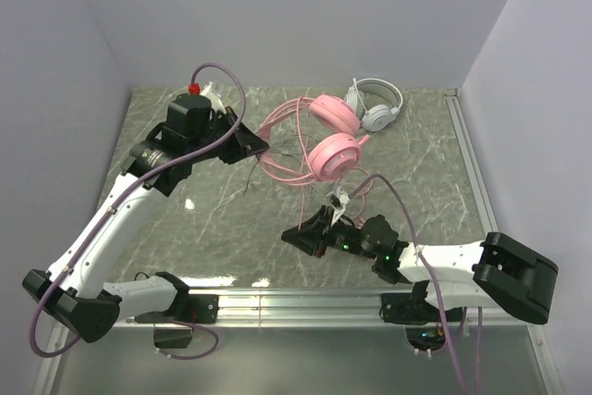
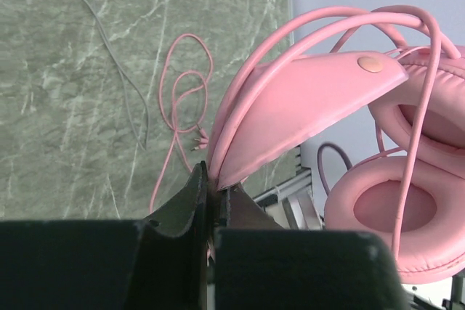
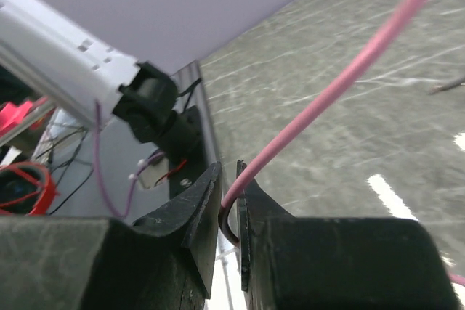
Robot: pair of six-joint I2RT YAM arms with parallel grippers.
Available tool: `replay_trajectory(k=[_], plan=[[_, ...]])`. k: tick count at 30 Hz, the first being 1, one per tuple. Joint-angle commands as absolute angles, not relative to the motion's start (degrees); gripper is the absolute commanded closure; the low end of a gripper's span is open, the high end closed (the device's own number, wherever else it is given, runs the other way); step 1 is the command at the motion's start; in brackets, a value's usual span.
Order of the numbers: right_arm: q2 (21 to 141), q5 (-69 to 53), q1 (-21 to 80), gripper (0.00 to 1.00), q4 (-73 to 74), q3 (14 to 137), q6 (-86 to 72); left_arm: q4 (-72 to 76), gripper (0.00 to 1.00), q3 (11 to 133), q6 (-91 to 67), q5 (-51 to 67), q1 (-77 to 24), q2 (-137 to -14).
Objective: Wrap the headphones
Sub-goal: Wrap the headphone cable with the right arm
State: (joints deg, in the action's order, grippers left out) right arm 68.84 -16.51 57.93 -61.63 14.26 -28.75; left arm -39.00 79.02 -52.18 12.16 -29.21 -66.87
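The pink headphones [image 1: 331,136] hang tilted at mid-table, their ear cups [image 2: 392,208] low on the right of the left wrist view. My left gripper [image 1: 262,145] [image 2: 213,183] is shut on the pink headband [image 2: 305,99], pinching its edge. The long pink cable [image 2: 182,92] lies in loops on the table. My right gripper [image 1: 298,231] [image 3: 230,179] sits nearer the front with a narrow gap between its jaws. It holds a hooked stretch of that pink cable [image 3: 341,78], which rises away to the upper right. The white headphones [image 1: 379,104] lie at the back, with their thin grey cable [image 2: 109,49] trailing across the table.
Grey walls close the table on three sides. A metal rail [image 1: 467,164] runs along the right edge and another rail [image 1: 305,301] along the front by the arm bases. The left arm's base [image 3: 156,110] shows beyond my right jaws.
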Motion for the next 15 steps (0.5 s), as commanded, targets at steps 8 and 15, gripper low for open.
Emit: replay_trajectory(k=[8, 15], plan=[[63.99, -13.71, 68.20, 0.78, -62.84, 14.85, -26.19, -32.96, 1.00, 83.23, -54.14, 7.82, -28.83, -68.11], [59.42, -12.39, 71.10, 0.80, -65.13, 12.75, -27.86, -33.92, 1.00, 83.23, -53.00, 6.77, -28.39, -69.34]])
